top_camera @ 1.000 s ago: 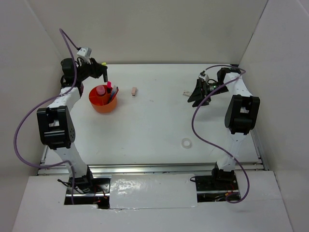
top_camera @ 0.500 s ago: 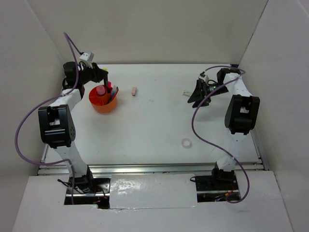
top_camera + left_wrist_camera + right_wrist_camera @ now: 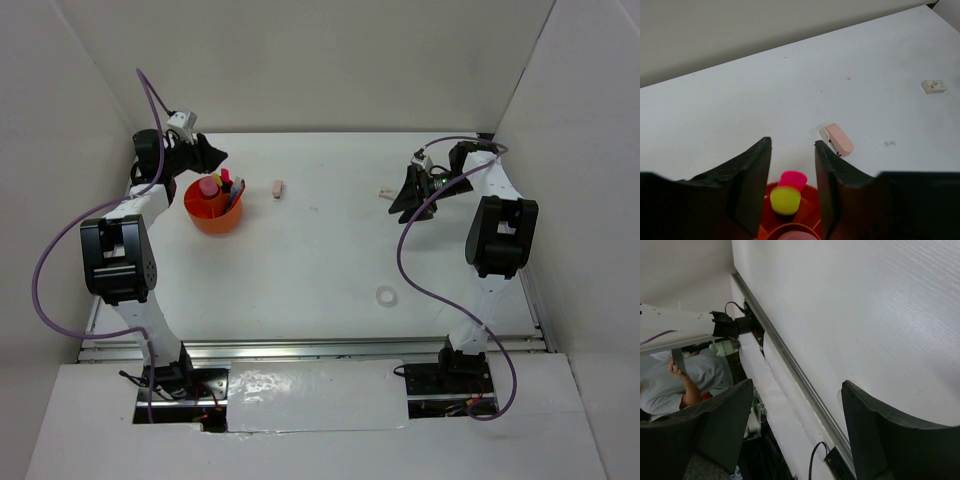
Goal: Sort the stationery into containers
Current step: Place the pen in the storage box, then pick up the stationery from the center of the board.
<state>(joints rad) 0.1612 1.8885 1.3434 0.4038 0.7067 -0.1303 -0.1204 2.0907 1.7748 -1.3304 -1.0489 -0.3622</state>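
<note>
Pink stapler (image 3: 279, 188) lies flat on the white table (image 3: 320, 250), just right of the orange tub (image 3: 207, 222) and apart from it, its long axis running roughly from the near edge toward the far one. The left gripper (image 3: 213, 155) hovers over the tub's far rim, so the stapler sits to its right and a little nearer the bases. Its jaws are moderately parted with nothing between them, and highlighter caps (image 3: 786, 199) show below in the tub. This arm is clearly the closer one.

A small white eraser (image 3: 384, 193) rests just beside the right gripper (image 3: 404, 200), whose jaws gape wide and empty; that piece looks like the right arm's to take. The clear tape ring (image 3: 386, 296) lies well apart, toward the near edge on the right half.

Each loose piece lies apart from the others on the flat top, inside white walls (image 3: 300, 70), so a straight descent seems to have room.
</note>
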